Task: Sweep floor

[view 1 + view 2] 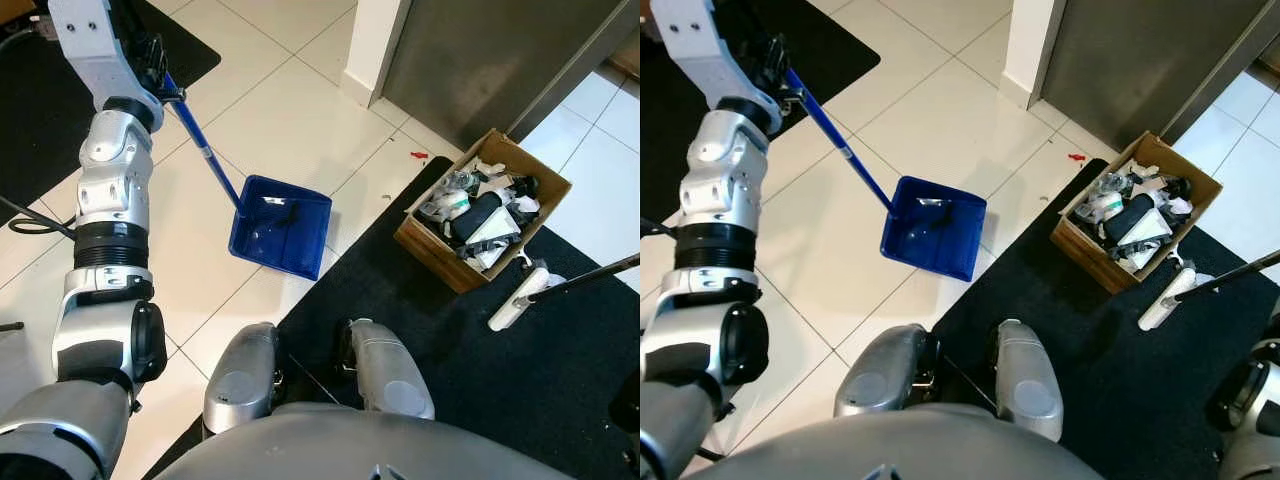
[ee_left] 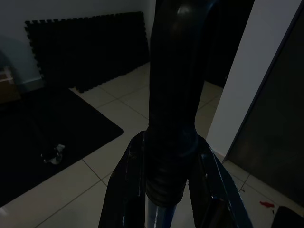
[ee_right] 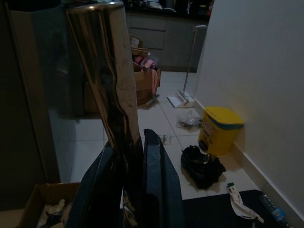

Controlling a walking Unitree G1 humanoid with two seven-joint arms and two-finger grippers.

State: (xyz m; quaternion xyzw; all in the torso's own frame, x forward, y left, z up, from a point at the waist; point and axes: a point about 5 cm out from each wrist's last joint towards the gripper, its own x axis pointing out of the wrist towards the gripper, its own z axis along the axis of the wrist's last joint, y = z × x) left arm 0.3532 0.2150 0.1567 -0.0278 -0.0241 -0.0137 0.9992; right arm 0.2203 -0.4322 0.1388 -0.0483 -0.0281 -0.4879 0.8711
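Nearby, cardboard box (image 1: pixel 438 250) brims with trash; left jaws clamp dustpan (image 1: pixel 281 227) handle, right jaws clamp broom (image 1: pixel 560 286).

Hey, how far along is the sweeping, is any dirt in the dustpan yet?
Early stage. Done: the blue dustpan is set flat on the white tiles, its tray holding some debris. In hand: the left gripper holds the dustpan's handle, and the right gripper is closed on the broom's metal pole, its white head resting on the black mat. Left: the red scrap still lies unswept on the tile.
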